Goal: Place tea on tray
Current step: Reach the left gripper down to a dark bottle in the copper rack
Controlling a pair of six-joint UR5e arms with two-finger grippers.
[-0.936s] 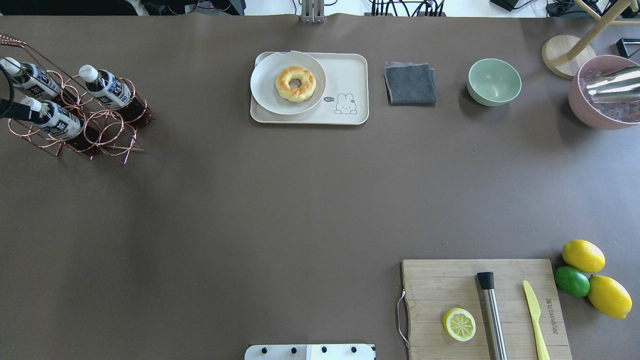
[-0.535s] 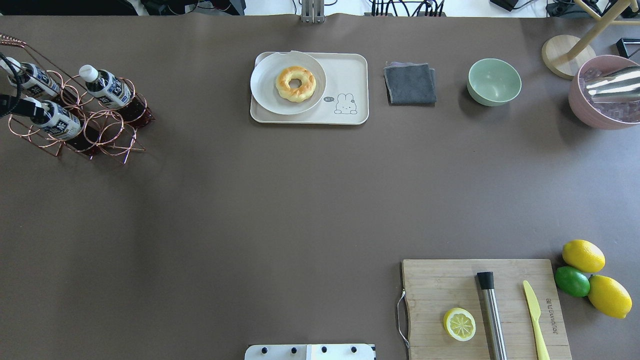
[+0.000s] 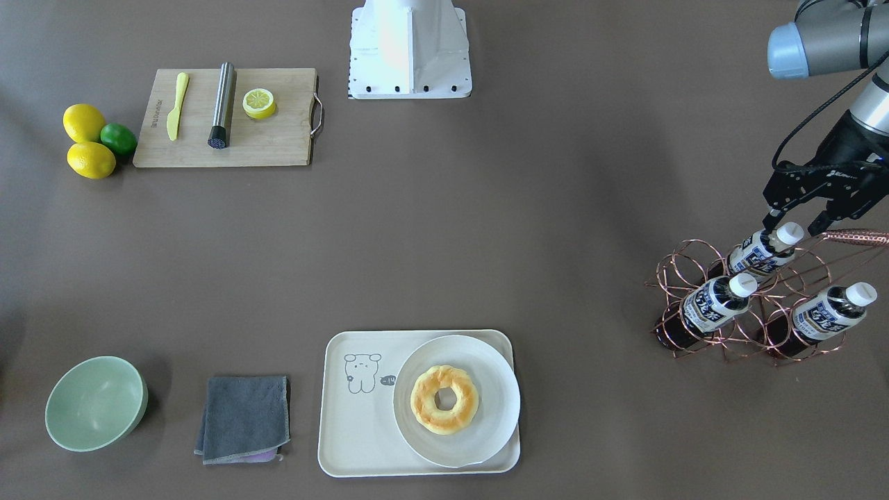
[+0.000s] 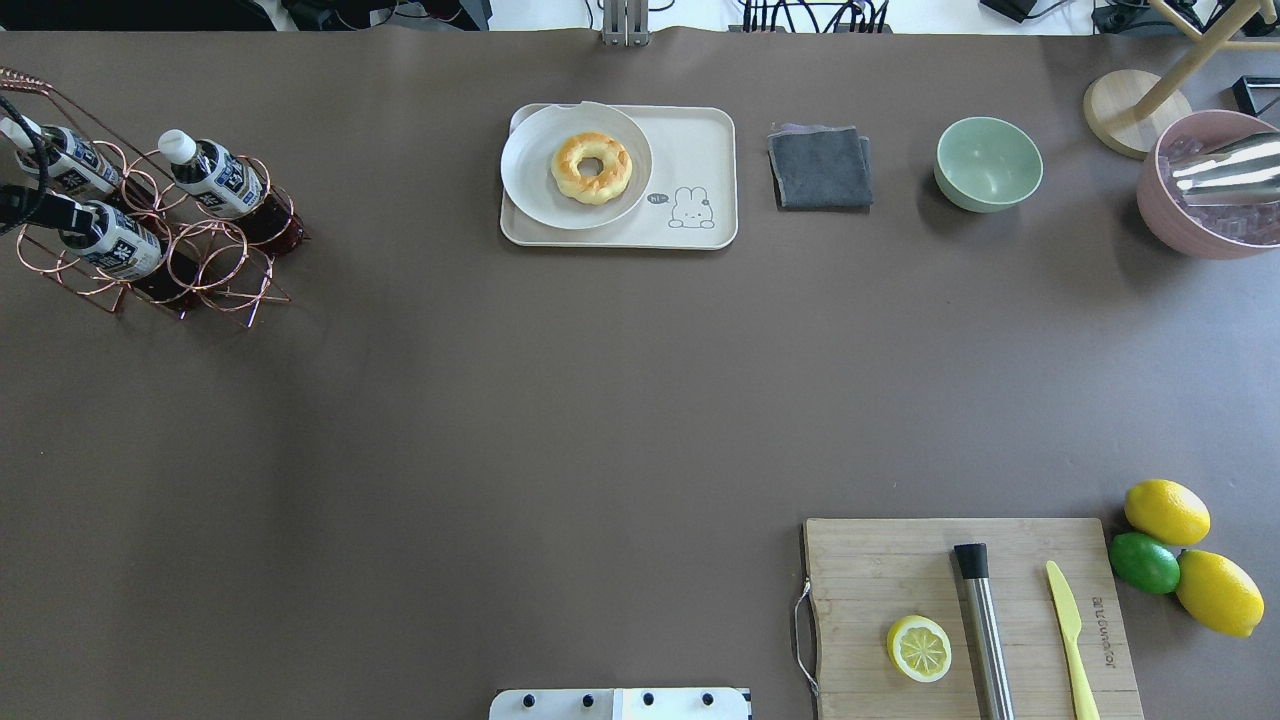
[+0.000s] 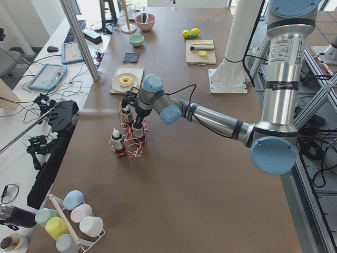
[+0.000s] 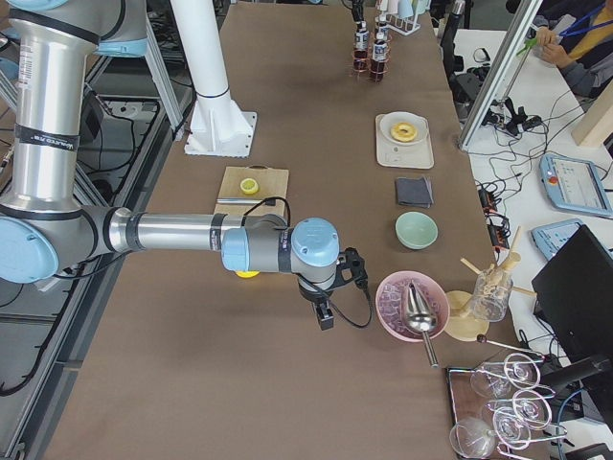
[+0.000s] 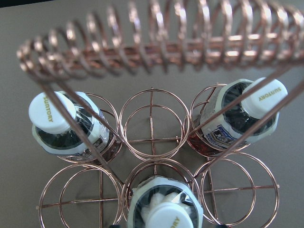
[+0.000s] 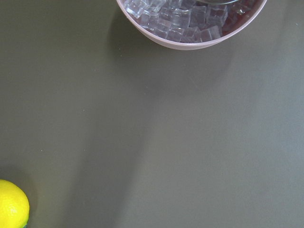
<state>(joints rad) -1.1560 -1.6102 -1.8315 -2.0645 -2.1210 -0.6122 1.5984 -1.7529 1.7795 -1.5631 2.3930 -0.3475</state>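
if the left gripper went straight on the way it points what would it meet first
Probably the white cap of the tea bottle right below the left gripper, in the rack; the gap is hard to judge.

Tea (image 3: 760,253): the bottle you see under the black left gripper (image 3: 793,223) is dark brown, white-capped, with a white-and-dark-blue label; the two other bottles (image 3: 715,305) beside it match
Rack (image 7: 156,47): copper wire rings around all three
Tray (image 3: 361,430): well away from that gripper; cream, with a small dark line drawing
Plate (image 3: 496,389): white; the doughnut (image 3: 444,399) on it is golden-yellow with browner ridges
Cloth (image 3: 243,417): dark grey; a lilac edge shows beneath
Bowl (image 3: 94,403): pale green
Table (image 3: 555,208): plain grey-brown all round
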